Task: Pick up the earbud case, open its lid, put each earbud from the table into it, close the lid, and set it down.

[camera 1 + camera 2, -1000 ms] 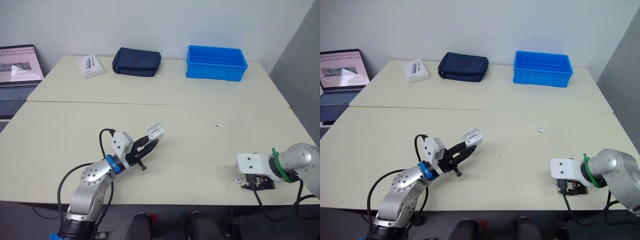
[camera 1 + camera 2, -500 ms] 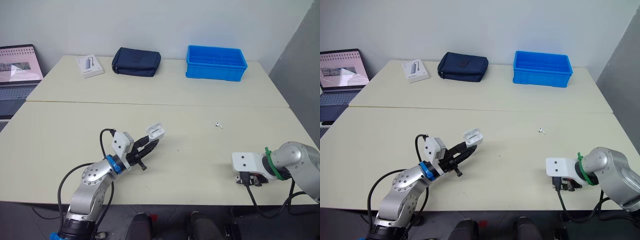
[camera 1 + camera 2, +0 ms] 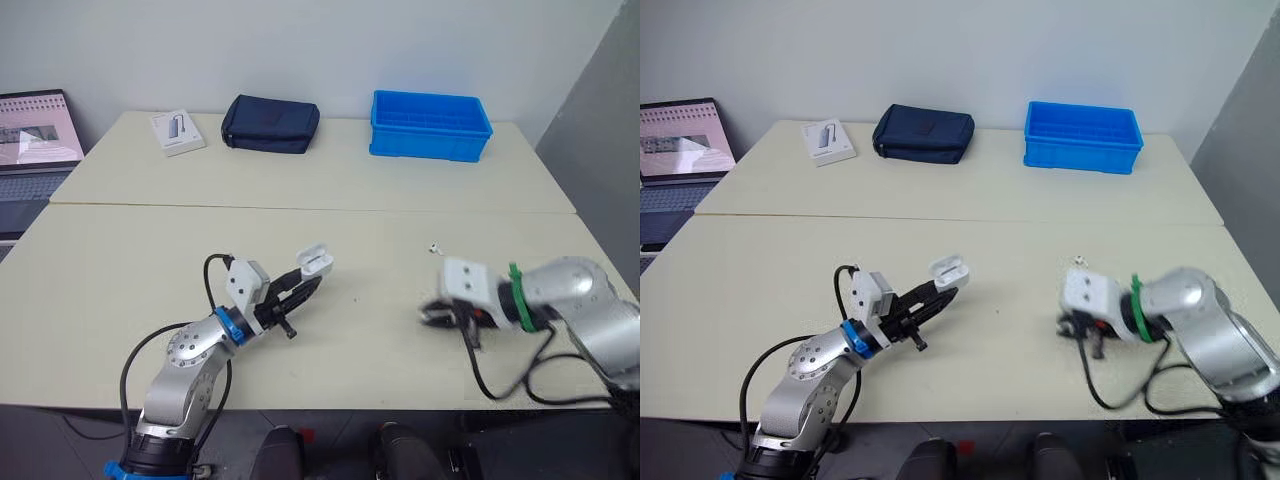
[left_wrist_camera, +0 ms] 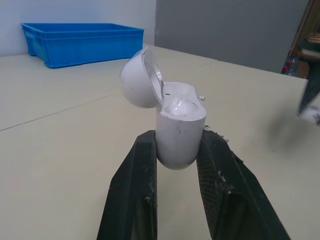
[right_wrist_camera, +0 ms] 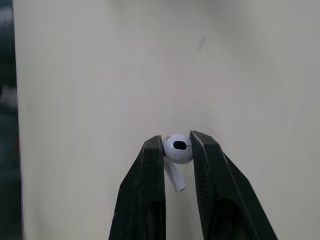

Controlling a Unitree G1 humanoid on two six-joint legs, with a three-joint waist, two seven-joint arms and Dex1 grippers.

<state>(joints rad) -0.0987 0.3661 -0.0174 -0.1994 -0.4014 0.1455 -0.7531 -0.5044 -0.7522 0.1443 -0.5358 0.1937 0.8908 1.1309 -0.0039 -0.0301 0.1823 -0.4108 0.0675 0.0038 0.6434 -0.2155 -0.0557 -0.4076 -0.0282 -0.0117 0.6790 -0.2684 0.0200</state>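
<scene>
Earbud case [image 4: 177, 125], lid open, is pinched in the left gripper's [image 4: 178, 142] jaws just above the table [image 3: 130, 250]. Right gripper's [image 5: 177, 140] jaws are clamped on one earbud [image 5: 178, 150], and since a second ago it's swung in from the table's front edge toward the case.

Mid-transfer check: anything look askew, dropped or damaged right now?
Nothing stands out. The left gripper grips the white earbud case by its base, lid open; the right gripper pinches one white earbud by its head; the other earbud lies on the cream table.
</scene>
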